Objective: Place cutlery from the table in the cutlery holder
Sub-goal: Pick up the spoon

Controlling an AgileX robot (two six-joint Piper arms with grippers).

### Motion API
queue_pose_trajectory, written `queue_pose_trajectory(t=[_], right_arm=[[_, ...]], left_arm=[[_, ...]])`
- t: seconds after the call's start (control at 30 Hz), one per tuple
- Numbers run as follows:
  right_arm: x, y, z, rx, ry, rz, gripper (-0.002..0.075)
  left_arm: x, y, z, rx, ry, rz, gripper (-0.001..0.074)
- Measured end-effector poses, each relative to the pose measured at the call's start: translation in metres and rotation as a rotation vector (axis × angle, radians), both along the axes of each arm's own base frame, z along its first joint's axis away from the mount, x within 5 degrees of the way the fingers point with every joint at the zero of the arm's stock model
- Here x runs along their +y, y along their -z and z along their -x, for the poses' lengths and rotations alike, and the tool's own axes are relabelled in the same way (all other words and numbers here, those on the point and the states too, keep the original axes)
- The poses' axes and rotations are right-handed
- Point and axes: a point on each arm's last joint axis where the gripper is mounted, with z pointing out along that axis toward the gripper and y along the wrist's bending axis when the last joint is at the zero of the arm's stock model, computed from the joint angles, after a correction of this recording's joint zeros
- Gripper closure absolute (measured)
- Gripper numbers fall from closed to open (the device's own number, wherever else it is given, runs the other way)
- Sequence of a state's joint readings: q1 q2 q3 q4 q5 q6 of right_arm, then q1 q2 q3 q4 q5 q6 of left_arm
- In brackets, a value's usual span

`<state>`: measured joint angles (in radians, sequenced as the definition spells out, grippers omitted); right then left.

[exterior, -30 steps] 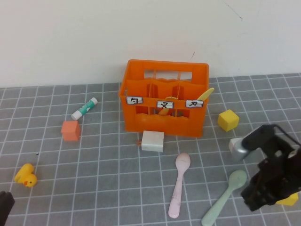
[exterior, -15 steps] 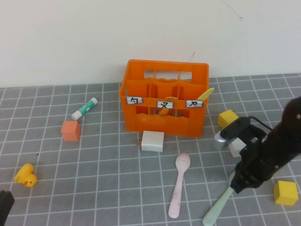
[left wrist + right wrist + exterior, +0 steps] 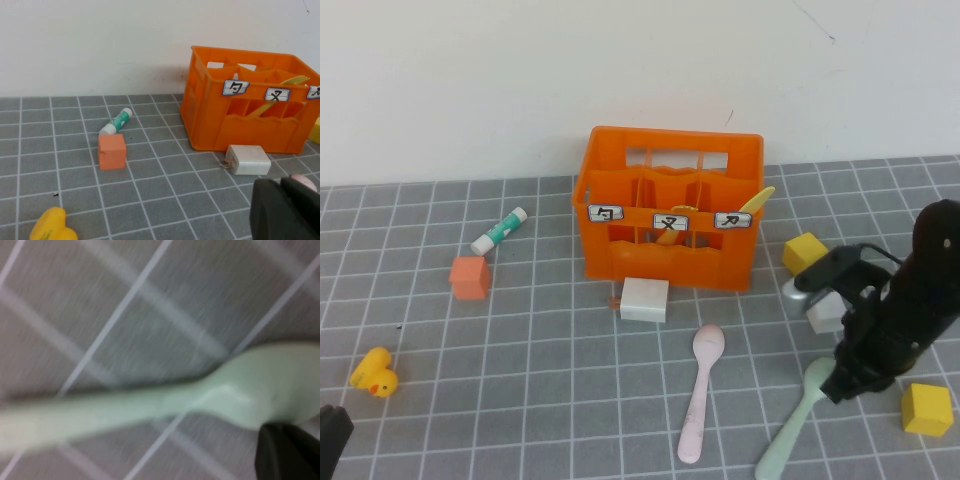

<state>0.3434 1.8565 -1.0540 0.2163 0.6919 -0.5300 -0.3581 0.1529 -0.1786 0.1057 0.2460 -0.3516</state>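
- Right gripper (image 3: 840, 388): lowered over the bowl of the mint-green spoon (image 3: 798, 420), jaws closed, tip at the bowl; whether it actually grips the spoon cannot be told. The spoon lies flat on the table (image 3: 520, 380).
- Left gripper (image 3: 285, 210): parked raised at the near left corner, jaws closed on nothing.
- Pink spoon (image 3: 701, 390): flat on the table, just in front of the cutlery holder (image 3: 670, 205), left of the mint-green one.
- Yellow fork (image 3: 672, 228) and yellow knife (image 3: 756, 201): standing tilted inside the holder (knife in the right compartment, fork in the middle one).
- White charger (image 3: 645, 299): touching the holder's front.
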Motion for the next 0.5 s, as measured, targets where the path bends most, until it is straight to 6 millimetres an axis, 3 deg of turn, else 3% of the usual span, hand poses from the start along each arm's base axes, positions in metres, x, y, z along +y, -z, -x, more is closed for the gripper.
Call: queue_pose_trajectory(t=[0.33,0.5], right_arm=[[0.013,0.008,-0.028,-0.022,0.0,-0.037,0.0728],[0.044,0.005,-0.037,-0.085,-0.058,-0.083,0.0728]], left_arm=[[0.0,-0.001,0.0,-0.006,0.001,0.0,0.0735],[0.0,-0.001,0.0,-0.007,0.001,-0.002,0.0735]])
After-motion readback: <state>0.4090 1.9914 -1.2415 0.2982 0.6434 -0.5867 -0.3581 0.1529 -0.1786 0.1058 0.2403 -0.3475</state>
